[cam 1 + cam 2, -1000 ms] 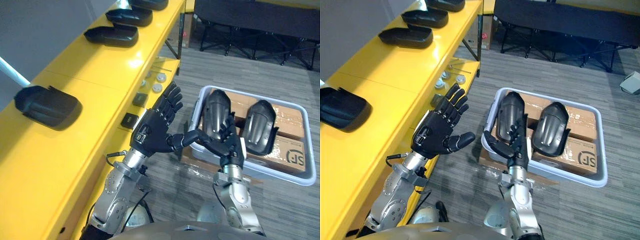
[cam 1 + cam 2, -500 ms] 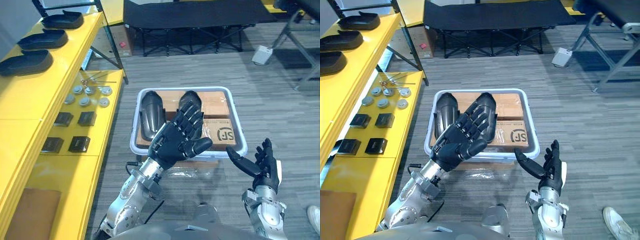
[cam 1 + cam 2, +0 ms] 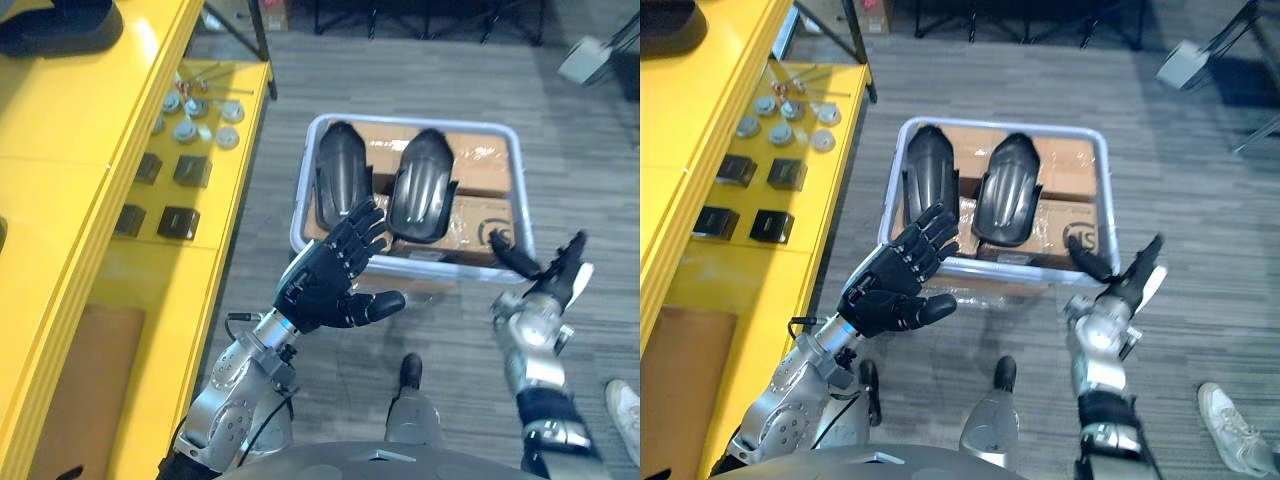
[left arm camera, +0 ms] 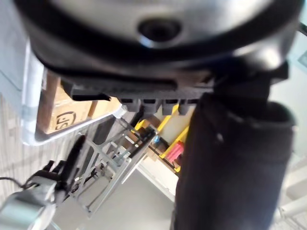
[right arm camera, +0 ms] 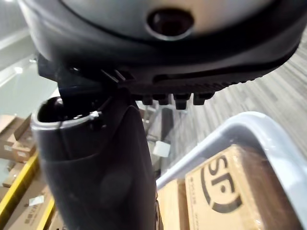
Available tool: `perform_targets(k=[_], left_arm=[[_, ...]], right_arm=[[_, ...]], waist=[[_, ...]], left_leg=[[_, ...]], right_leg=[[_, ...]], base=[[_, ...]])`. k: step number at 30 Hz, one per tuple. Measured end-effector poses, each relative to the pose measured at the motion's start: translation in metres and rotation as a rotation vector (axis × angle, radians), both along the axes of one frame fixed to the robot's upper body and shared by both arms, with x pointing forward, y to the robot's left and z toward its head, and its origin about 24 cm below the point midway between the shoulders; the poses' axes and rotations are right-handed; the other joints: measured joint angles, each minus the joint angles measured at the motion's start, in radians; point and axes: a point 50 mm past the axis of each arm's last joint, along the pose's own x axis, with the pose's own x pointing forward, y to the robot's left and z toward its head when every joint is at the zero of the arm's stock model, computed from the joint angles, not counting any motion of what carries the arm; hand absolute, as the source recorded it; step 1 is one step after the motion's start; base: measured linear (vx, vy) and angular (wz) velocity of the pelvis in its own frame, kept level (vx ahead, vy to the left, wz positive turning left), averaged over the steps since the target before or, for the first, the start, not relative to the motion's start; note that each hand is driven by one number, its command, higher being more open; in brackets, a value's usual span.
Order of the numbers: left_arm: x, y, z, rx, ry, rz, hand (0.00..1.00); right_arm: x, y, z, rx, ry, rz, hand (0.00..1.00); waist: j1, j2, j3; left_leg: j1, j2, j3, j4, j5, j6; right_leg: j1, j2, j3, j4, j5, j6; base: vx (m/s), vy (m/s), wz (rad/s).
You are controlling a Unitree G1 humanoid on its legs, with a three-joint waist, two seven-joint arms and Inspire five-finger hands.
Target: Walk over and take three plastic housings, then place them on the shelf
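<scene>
Two black plastic housings lie side by side on cardboard boxes in a pale bin [image 3: 303, 190]: one on the left [image 3: 337, 185], one on the right [image 3: 420, 195]. My left hand [image 3: 325, 285] is open, palm inward and holding nothing, just in front of the bin's near left corner. My right hand [image 3: 548, 272] is open with straight fingers beside the bin's near right corner. Its wrist view shows its thumb [image 5: 96, 182] and the bin's rim [image 5: 249, 129] close by. Another black housing [image 3: 55, 20] rests on the yellow shelf's top board.
The yellow shelf [image 3: 60, 200] runs along the left. Its lower board carries small black blocks [image 3: 180, 220] and round silver parts [image 3: 190, 110]. A person's shoe [image 3: 1230, 425] stands on the grey floor at the lower right. Dark folding-frame legs cross the far floor.
The whole view has swung from the shelf round to the bin. My right hand has come down to the bin's near right corner. Both hands stay open and hold nothing.
</scene>
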Motion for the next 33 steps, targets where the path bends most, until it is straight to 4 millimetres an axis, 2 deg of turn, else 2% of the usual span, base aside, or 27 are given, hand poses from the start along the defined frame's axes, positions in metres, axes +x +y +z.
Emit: perform_targets(k=[1,2,4,8,12,14,17,22,26,27,29,33], left_arm=[[0.002,0.000,0.002,0.003,-0.009,-0.001,1.00],[0.002,0.001,0.001,0.004,-0.009,0.000,1.00],[0.005,0.001,0.001,0.010,-0.014,-0.001,1.00],[0.008,0.004,-0.010,0.043,0.027,0.011,1.00],[0.010,0.004,-0.013,0.048,0.033,0.016,1.00],[0.013,0.002,-0.014,0.054,0.034,0.010,1.00],[0.018,0.000,-0.017,0.065,0.043,0.008,1.00],[0.021,-0.005,-0.023,0.070,0.076,0.014,1.00],[0.021,-0.010,-0.024,0.061,0.085,0.002,1.00],[0.021,-0.010,-0.025,0.059,0.088,0.001,1.00],[0.021,-0.011,-0.027,0.057,0.100,0.006,1.00],[0.019,-0.014,-0.031,0.062,0.124,0.007,1.00]], right_arm=[[0.009,-0.005,0.013,-0.025,-0.025,-0.010,1.00],[0.013,-0.007,0.018,-0.034,-0.035,-0.014,1.00],[0.022,-0.014,0.031,-0.054,-0.055,-0.023,1.00],[0.037,-0.018,0.048,-0.078,-0.070,0.006,1.00],[0.057,-0.025,0.067,-0.101,-0.045,0.051,1.00],[0.062,-0.026,0.071,-0.114,-0.026,0.063,1.00],[0.074,-0.025,0.085,-0.147,-0.001,0.105,1.00],[0.084,-0.030,0.096,-0.146,0.069,0.135,1.00],[0.084,-0.046,0.119,-0.178,0.075,0.108,1.00],[0.085,-0.049,0.125,-0.176,0.087,0.107,0.00],[0.087,-0.051,0.129,-0.164,0.115,0.106,0.00],[0.078,-0.069,0.132,-0.129,0.180,0.071,0.00]], waist=[[0.002,0.007,0.025],[0.007,0.008,0.035],[0.033,0.001,0.064],[0.052,0.003,0.104],[0.061,0.011,0.131],[0.076,0.013,0.138],[0.082,0.022,0.155],[0.100,0.036,0.165],[0.108,0.058,0.186],[0.110,0.061,0.191],[0.110,0.066,0.193],[0.111,0.068,0.194]], left_leg=[[-0.020,0.004,-0.013,0.015,0.000,0.000],[-0.030,0.007,-0.018,0.022,-0.001,-0.002],[-0.062,0.013,-0.034,0.040,-0.002,-0.003],[-0.088,0.013,-0.048,0.063,-0.002,-0.003],[-0.145,0.013,-0.076,0.086,0.003,0.000],[-0.148,0.013,-0.077,0.086,0.004,0.001],[-0.158,0.011,-0.090,0.084,0.011,0.001],[-0.164,0.006,-0.106,0.051,0.035,0.000],[-0.156,-0.005,-0.123,0.005,0.069,0.002],[-0.148,-0.008,-0.121,-0.013,0.080,0.000],[-0.137,-0.008,-0.121,-0.038,0.097,-0.001],[-0.131,-0.009,-0.132,-0.077,0.124,-0.005]], right_leg=[[-0.004,0.004,-0.010,0.000,0.000,0.000],[-0.007,0.008,-0.010,0.000,0.000,0.000],[-0.025,0.016,-0.012,0.000,0.000,0.000],[-0.033,0.018,-0.017,0.003,0.000,0.000],[-0.058,0.021,-0.041,0.003,0.000,0.000],[-0.061,0.021,-0.041,0.005,0.000,0.001],[-0.062,0.021,-0.058,0.007,0.002,0.003],[-0.069,0.021,-0.078,0.008,0.003,0.004],[-0.076,0.013,-0.093,0.028,0.003,0.004],[-0.079,0.010,-0.094,0.032,0.003,0.004],[-0.085,0.009,-0.094,0.044,0.003,0.004],[-0.085,0.009,-0.115,0.050,-0.010,-0.008]], base=[[-0.10,-0.017,0.23],[-0.11,-0.022,0.13],[-0.10,-0.028,0.08],[-0.06,-0.006,0.06],[-0.05,-0.004,0.14],[-0.01,-0.003,0.06],[0.01,-0.013,0.11],[0.02,-0.022,0.13],[0.01,-0.022,0.15],[-0.03,-0.024,0.04],[-0.05,-0.030,0.04],[-0.07,-0.037,0.08]])
